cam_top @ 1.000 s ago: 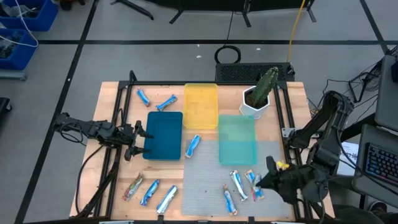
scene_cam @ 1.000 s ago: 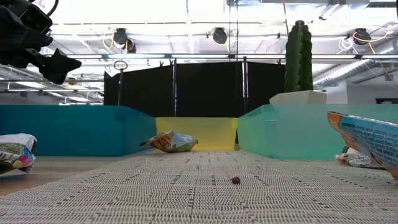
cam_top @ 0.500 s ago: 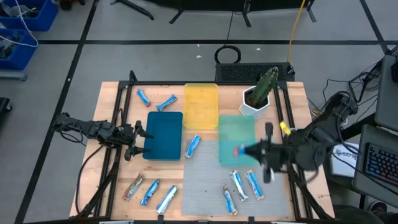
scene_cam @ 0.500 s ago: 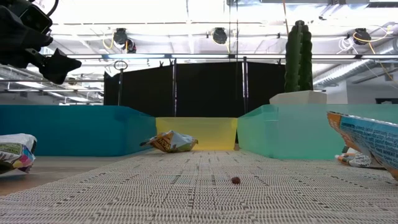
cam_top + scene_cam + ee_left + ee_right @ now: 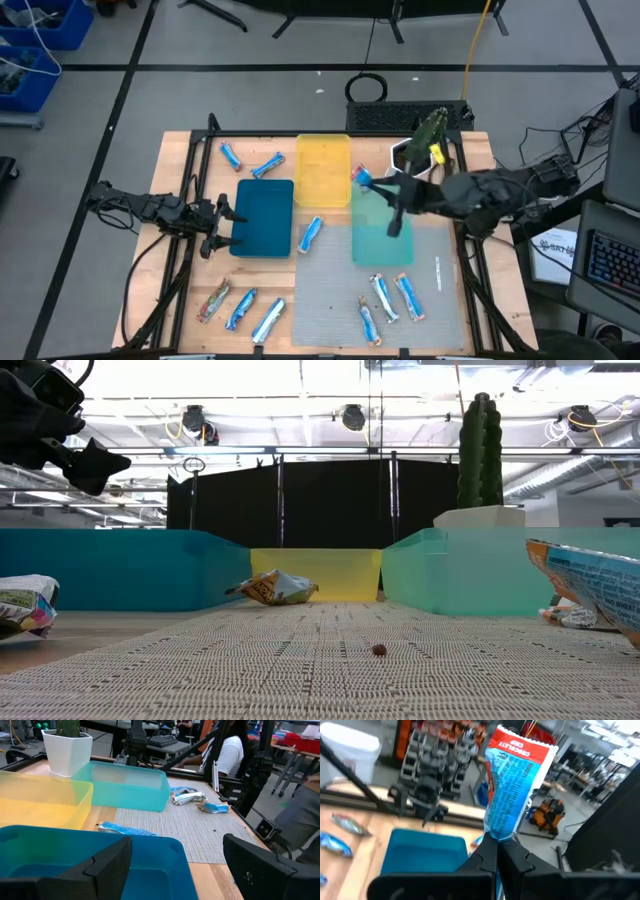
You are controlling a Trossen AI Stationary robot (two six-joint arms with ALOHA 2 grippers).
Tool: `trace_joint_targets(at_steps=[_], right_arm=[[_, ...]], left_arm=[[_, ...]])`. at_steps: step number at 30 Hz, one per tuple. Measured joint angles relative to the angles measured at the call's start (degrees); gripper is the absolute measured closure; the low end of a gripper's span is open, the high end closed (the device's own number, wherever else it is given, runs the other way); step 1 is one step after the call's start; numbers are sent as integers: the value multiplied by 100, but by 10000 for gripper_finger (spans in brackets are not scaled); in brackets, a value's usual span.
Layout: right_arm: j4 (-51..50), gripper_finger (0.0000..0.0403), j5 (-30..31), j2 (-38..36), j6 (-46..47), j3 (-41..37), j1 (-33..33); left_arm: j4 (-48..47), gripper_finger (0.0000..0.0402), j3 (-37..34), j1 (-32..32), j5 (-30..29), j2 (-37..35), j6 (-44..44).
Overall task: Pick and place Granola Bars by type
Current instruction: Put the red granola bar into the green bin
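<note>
My right gripper (image 5: 372,184) hangs above the far left corner of the teal tray (image 5: 381,240), shut on a blue granola bar with a red end (image 5: 361,176), also seen as the bar (image 5: 517,785) in the right wrist view. Other granola bars lie flat on the table: two far left (image 5: 231,156), one (image 5: 310,233) between the blue tray (image 5: 262,217) and the teal one, three near left (image 5: 240,308), three near right (image 5: 383,297). My left gripper (image 5: 225,216) rests open at the blue tray's left rim, holding nothing. My right gripper pinches one end of the bar (image 5: 496,834) between its two shut fingers. The fingers lie about level, pointing toward the table's left. The bar sticks out beyond the fingertips, its red end farthest from them, lifted clear of trays and table.
A yellow tray (image 5: 323,170) stands at the far middle, beside a cactus in a white pot (image 5: 418,150) at the far right. A grey mat (image 5: 330,290) covers the near middle. Black frame posts line the table's sides (image 5: 462,200).
My right gripper, shut on the bar, has risen from the bars at the near right and swung toward the far left, across the teal tray to its far left corner, turning as it went. The bar has been carried clear of the table.
</note>
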Motion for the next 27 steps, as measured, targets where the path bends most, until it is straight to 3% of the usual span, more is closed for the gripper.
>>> trace_joint_targets(at_steps=[6, 15, 27], right_arm=[[-146, 403, -465, 182, -164, -298, -690], [191, 403, -1274, 136, -364, -1157, -1342], [-142, 403, -2606, 42, -515, -2241, -2188]], left_arm=[[0, 91, 0, 1, -1, 2, 4], [0, 92, 0, 1, 1, 2, 1], [-7, 91, 0, 1, 1, 2, 4]])
